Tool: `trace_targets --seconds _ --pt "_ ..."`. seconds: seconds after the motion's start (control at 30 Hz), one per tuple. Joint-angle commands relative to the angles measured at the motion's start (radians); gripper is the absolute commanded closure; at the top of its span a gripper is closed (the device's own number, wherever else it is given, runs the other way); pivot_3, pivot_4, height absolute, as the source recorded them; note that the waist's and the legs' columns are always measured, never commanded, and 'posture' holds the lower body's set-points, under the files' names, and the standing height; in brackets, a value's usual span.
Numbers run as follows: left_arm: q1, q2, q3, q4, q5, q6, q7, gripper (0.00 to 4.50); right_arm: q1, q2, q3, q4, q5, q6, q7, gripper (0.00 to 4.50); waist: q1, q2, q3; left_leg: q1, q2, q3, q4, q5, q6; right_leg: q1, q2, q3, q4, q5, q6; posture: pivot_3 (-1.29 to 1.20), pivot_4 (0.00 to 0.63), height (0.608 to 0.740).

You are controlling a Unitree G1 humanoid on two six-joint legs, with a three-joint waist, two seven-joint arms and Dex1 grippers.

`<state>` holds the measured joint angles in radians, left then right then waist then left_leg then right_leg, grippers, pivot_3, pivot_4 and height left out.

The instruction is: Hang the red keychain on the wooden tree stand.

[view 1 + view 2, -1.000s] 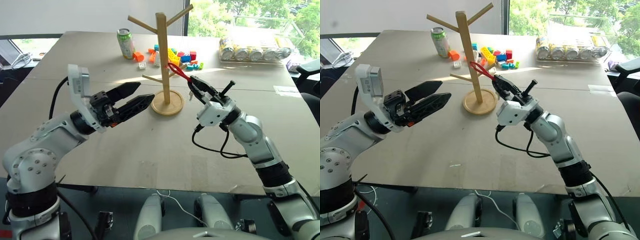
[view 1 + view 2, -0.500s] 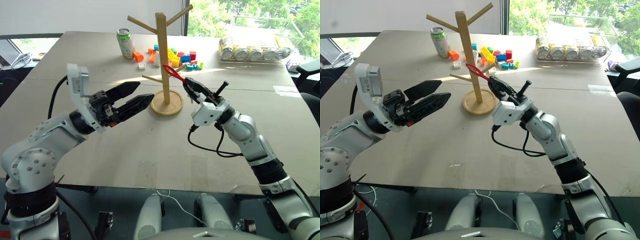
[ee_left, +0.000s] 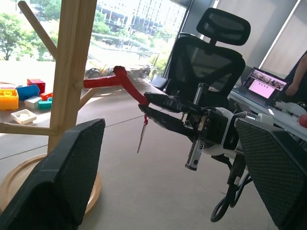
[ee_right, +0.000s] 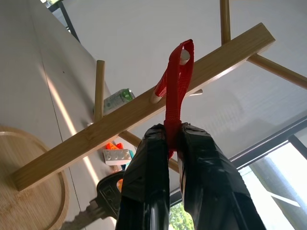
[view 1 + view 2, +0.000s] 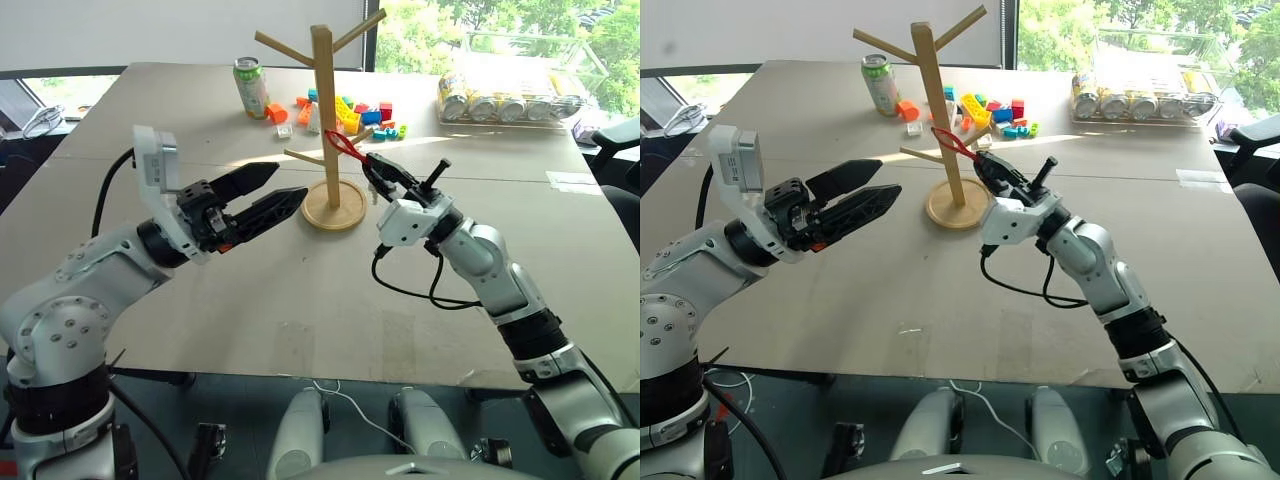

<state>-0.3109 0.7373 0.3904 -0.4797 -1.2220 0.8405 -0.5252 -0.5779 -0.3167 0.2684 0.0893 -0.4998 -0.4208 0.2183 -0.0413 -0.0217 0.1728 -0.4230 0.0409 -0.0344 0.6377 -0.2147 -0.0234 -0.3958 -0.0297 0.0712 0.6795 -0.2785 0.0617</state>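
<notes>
The wooden tree stand (image 5: 324,112) rises from its round base (image 5: 335,208) at the table's middle. My right gripper (image 5: 368,162) is shut on the red keychain (image 5: 343,146) just right of the pole. In the right wrist view the red keychain's strap loop (image 4: 178,72) sits at the tip of a peg, and the peg's end shows through the loop. The silver key (image 3: 143,136) hangs below the fingers (image 4: 148,167). My left gripper (image 5: 292,181) stays open and empty left of the stand, pointing at it.
A green can (image 5: 251,87) and coloured toy blocks (image 5: 362,114) lie behind the stand. A clear tray of cans (image 5: 505,100) is at the back right. An office chair (image 3: 211,52) and a person's arm (image 3: 297,76) are beyond the table's right side.
My right gripper has crept slightly left toward the pole with the keychain, bringing the loop to the peg. The left arm has not moved.
</notes>
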Motion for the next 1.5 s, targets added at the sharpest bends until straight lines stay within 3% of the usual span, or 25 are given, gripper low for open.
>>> trace_targets --seconds 0.03,0.53,0.73,0.87,0.9,1.07,1.2,1.37,1.5 --pt "-0.008 0.014 0.027 -0.028 -0.016 -0.023 0.001 0.00 -0.036 0.003 0.003 -0.009 -0.007 -0.023 -0.020 4.48 0.000 0.000 0.000 0.000 0.000 0.000 0.000 0.000 0.000 0.000 0.000 0.000 0.000 0.000 0.000 0.00 0.150 0.740" --pt "-0.011 0.013 0.014 -0.023 0.008 -0.038 -0.002 0.00 -0.086 0.004 0.030 0.098 -0.008 0.057 0.032 4.48 0.000 0.000 0.000 0.000 0.000 0.000 0.000 0.000 0.000 0.000 0.000 0.000 0.000 0.000 0.000 0.00 0.150 0.740" --pt "-0.011 0.014 0.010 -0.016 0.022 -0.045 -0.013 0.00 -0.049 -0.010 0.012 0.043 0.075 0.060 0.083 1.98 0.000 0.000 0.000 0.000 0.000 0.000 0.000 0.000 0.000 0.000 0.000 0.000 0.000 0.000 0.000 0.00 0.150 0.740" --pt "-0.017 0.027 0.004 -0.002 0.047 -0.042 -0.026 0.00 -0.004 -0.024 -0.010 -0.028 0.161 0.080 0.137 0.02 0.000 0.000 0.000 0.000 0.000 0.000 0.000 0.000 0.000 0.000 0.000 0.000 0.000 0.000 0.000 0.00 0.150 0.740" --pt "-0.020 0.032 0.003 0.003 0.054 -0.040 -0.031 0.00 0.016 -0.033 -0.020 -0.055 0.193 0.090 0.160 0.02 0.000 0.000 0.000 0.000 0.000 0.000 0.000 0.000 0.000 0.000 0.000 0.000 0.000 0.000 0.000 0.00 0.150 0.740" --pt "-0.035 0.129 -0.011 0.072 0.136 -0.021 -0.103 0.00 0.126 -0.096 -0.081 -0.257 0.474 0.283 0.358 0.02 0.001 0.000 0.000 0.000 0.000 0.000 0.000 0.000 0.000 0.000 0.000 0.000 0.000 0.000 0.000 0.00 0.150 0.740" --pt "-0.038 0.239 -0.040 0.156 0.248 -0.044 -0.215 0.00 0.194 -0.199 -0.148 -0.483 0.820 0.740 0.511 0.02 0.001 0.001 0.001 0.001 0.000 0.000 0.000 0.000 0.000 0.000 0.000 -0.001 0.000 0.000 0.000 0.00 0.150 0.740" --pt "-0.071 0.315 -0.078 0.263 0.364 -0.101 -0.345 0.00 0.139 -0.302 -0.335 -0.641 1.263 1.215 0.458 0.02 0.001 0.001 0.003 0.001 0.000 0.000 -0.001 0.000 0.000 0.000 0.000 -0.001 0.000 0.000 0.000 0.00 0.150 0.740" --pt "-0.112 0.321 -0.105 0.328 0.433 -0.149 -0.406 0.00 0.078 -0.323 -0.435 -0.660 1.480 1.388 0.364 0.02 0.001 0.001 0.003 0.000 0.000 0.000 -0.001 0.000 0.000 0.000 0.000 -0.001 -0.001 0.000 0.000 0.00 0.150 0.740"
